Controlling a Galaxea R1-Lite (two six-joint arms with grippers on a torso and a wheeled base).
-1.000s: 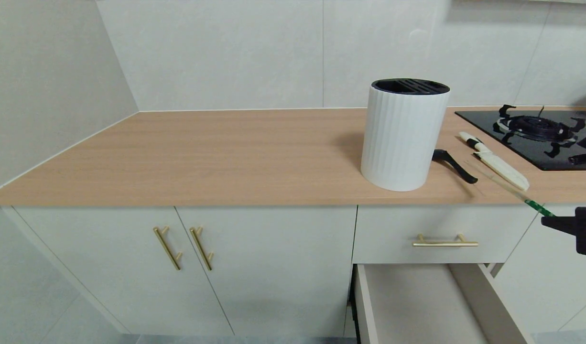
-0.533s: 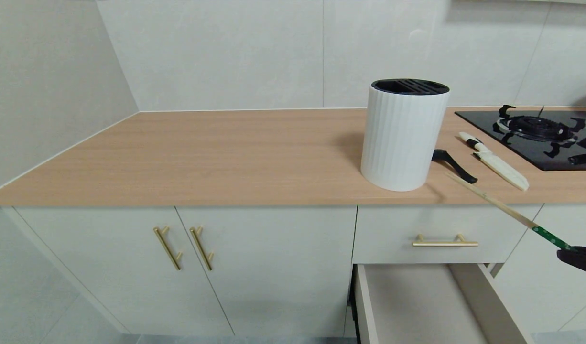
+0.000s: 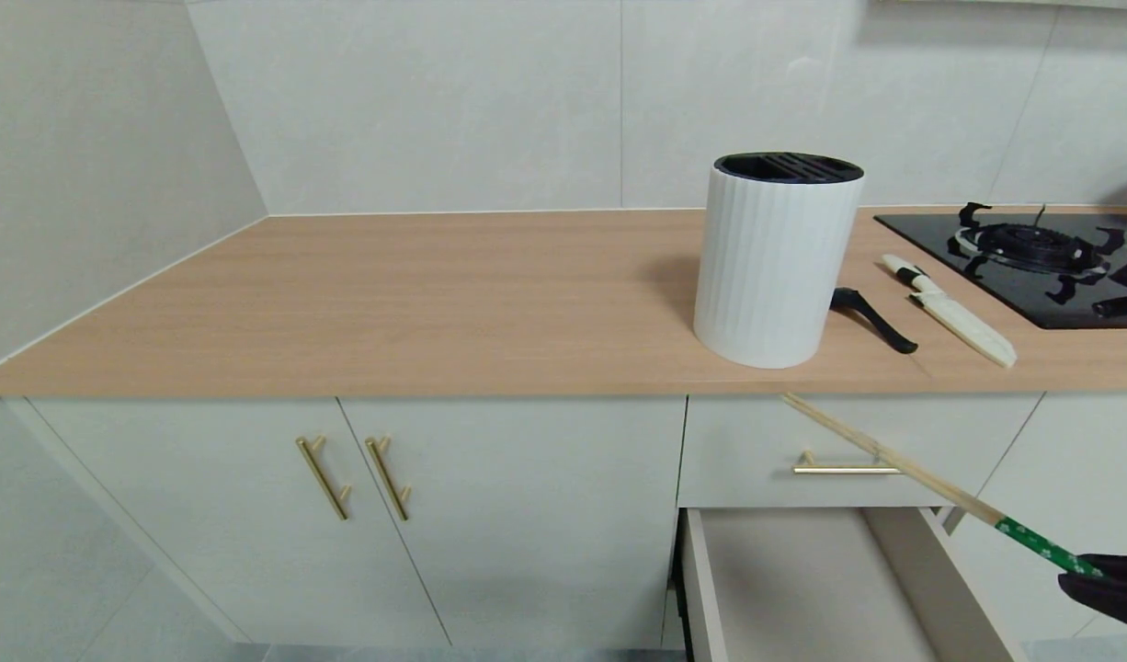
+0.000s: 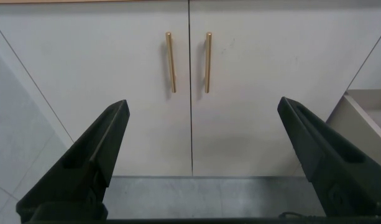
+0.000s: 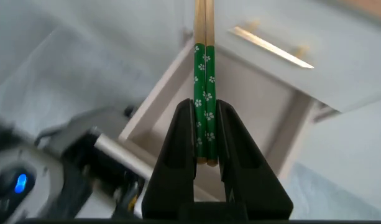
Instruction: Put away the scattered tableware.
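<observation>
My right gripper (image 3: 1092,575) is at the lower right, in front of the cabinets and above the open drawer (image 3: 807,588), shut on the green flowered ends of a pair of wooden chopsticks (image 3: 894,460). The sticks slant up and left across the closed drawer front toward the counter edge. From the right wrist, the chopsticks (image 5: 202,99) sit pinched between the black fingers (image 5: 178,149) of the right gripper (image 5: 206,158), with the open drawer (image 5: 240,118) beneath. My left gripper (image 4: 202,155) is open, facing the cabinet doors. On the counter lie a white knife (image 3: 950,308) and a black-handled utensil (image 3: 871,317).
A white ribbed holder with a black slotted top (image 3: 775,257) stands on the wooden counter (image 3: 435,294). A black gas hob (image 3: 1032,257) is at the right. Two cabinet doors with gold handles (image 3: 352,478) are left of the drawers.
My right gripper has carried the chopsticks down from counter height to just above the open drawer. Their tips have left the counter and now cross the closed drawer front.
</observation>
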